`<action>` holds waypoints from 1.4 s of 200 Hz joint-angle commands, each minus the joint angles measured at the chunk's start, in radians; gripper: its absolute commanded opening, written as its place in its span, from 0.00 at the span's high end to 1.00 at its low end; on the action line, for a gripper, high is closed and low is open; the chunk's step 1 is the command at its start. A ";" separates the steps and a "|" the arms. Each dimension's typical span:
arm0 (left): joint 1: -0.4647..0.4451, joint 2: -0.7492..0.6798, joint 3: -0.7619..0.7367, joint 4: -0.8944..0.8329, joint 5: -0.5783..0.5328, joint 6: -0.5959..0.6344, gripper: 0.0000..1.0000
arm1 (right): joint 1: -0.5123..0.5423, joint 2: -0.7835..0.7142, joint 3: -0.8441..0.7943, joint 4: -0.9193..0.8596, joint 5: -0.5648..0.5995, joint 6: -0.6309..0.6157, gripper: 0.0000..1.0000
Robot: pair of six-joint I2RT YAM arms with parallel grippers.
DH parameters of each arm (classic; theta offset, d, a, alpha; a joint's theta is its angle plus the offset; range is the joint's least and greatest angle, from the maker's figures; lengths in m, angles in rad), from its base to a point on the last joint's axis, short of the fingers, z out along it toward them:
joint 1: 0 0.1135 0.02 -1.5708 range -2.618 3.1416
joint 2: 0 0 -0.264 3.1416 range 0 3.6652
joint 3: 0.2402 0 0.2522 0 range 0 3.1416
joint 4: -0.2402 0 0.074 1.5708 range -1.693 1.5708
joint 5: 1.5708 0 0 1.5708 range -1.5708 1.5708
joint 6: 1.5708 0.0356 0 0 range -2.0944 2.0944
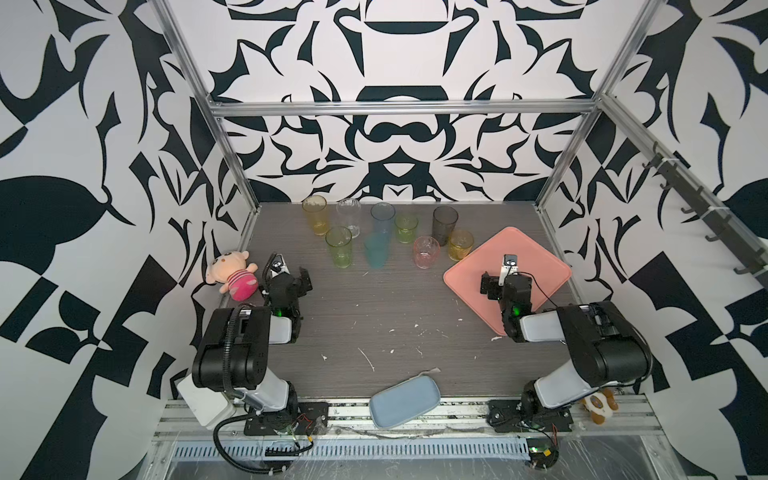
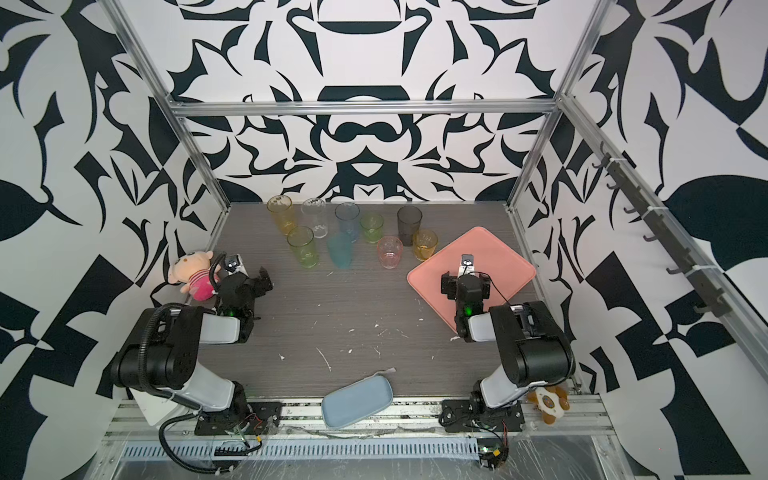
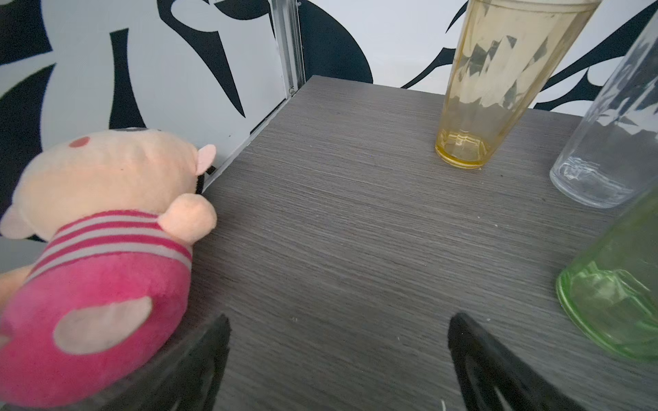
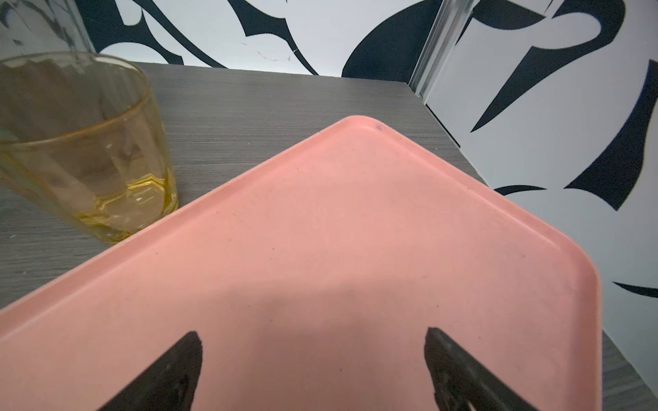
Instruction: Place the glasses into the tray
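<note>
Your left tool (image 3: 338, 320) hangs spread, empty, over the bench (image 3: 338, 231) near the plush toy; your right tool (image 4: 313, 334), likewise spread, hovers above the tray (image 4: 356, 231).

The left gripper (image 3: 340, 320) holds its jaws wide apart over bare grey worktop (image 3: 338, 231). A plush pig (image 3: 96, 249) in a pink striped top lies at the left wall. Farther off stand a tall yellow glass (image 3: 491, 96), a clear glass (image 3: 612, 142) and, nearer, a green glass (image 3: 619, 291), all upright.
</note>
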 commanded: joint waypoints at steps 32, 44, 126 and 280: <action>0.002 -0.006 0.006 0.008 0.004 -0.005 0.01 | -0.001 -0.009 -0.005 0.035 0.014 0.003 0.00; 0.003 -0.006 0.008 0.007 0.004 -0.004 0.01 | -0.001 -0.009 -0.005 0.036 0.014 0.004 0.00; 0.003 -0.010 0.003 0.020 -0.010 -0.005 0.00 | -0.001 -0.010 -0.009 0.042 0.010 0.002 0.00; 0.002 -0.471 0.415 -1.115 -0.076 -0.651 0.00 | -0.001 -0.519 0.372 -1.017 -0.372 0.466 0.00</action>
